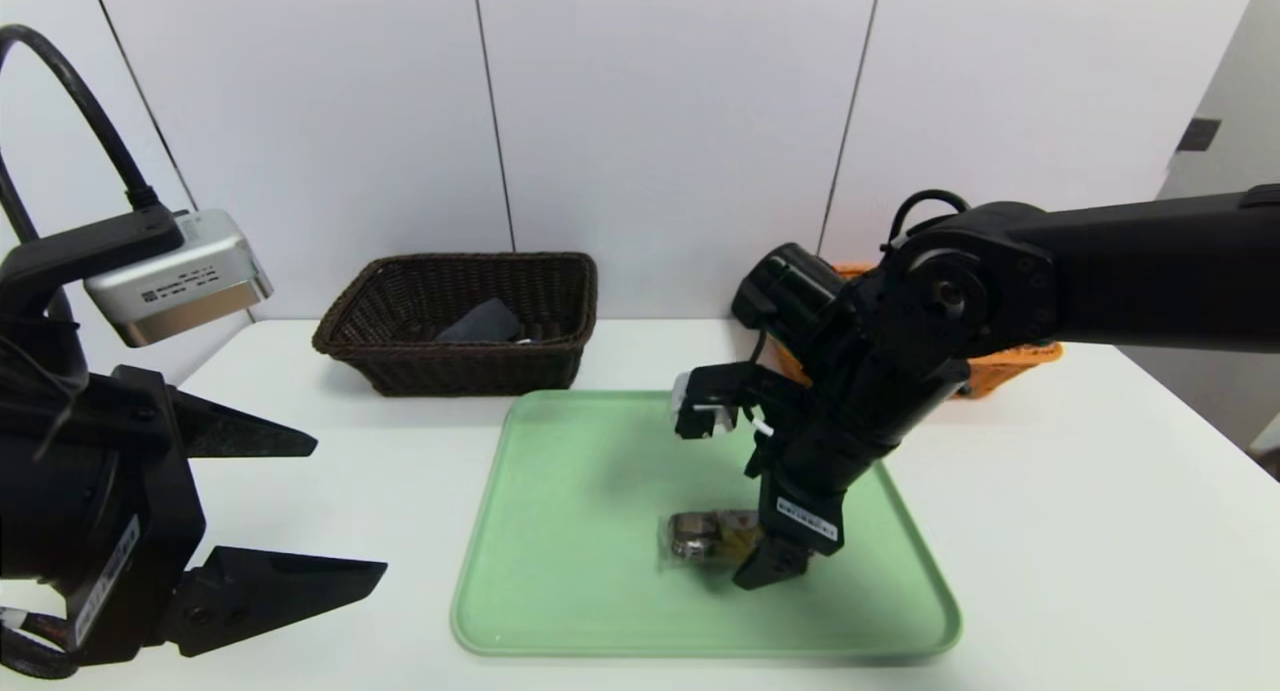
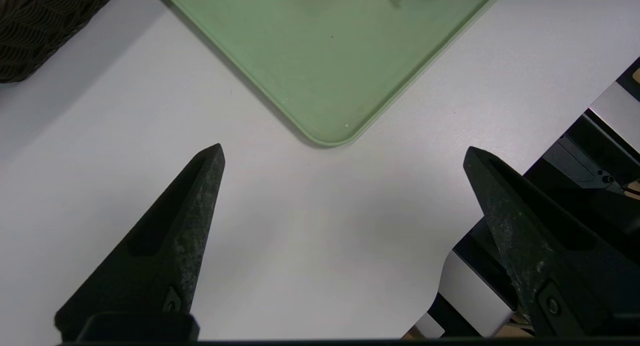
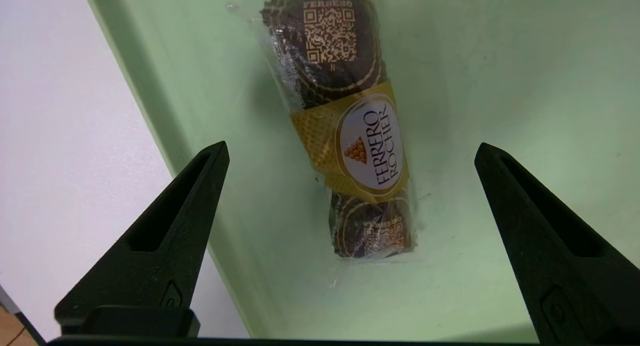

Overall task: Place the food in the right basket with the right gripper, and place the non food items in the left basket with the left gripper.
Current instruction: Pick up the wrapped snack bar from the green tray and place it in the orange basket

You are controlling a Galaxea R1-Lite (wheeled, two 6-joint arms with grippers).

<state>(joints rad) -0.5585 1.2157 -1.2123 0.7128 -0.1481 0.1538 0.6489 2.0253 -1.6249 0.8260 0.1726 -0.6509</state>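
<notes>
Head view. The right gripper [image 1: 775,561] hangs low over the green tray [image 1: 560,531], its fingers spread and empty, just beside the chocolate packet [image 1: 705,538], which lies close to the tray's centre. The orange basket [image 1: 1000,366] stands at two o'clock, largely hidden behind the arm; the dark basket [image 1: 460,321] at eleven o'clock holds a dark item that cannot be identified. The left gripper [image 1: 300,506] idles at eight o'clock, spread wide.

Left wrist view. Both fingers [image 2: 185,226] stand apart over bare table, a tray corner beyond.

Right wrist view. The packet lies lengthwise between the parted fingers [image 3: 180,221], untouched. A sound grasp probably calls for descending squarely, centring on the gold label [image 3: 367,145] and closing across the narrow width, since the film wrapper may slip.
</notes>
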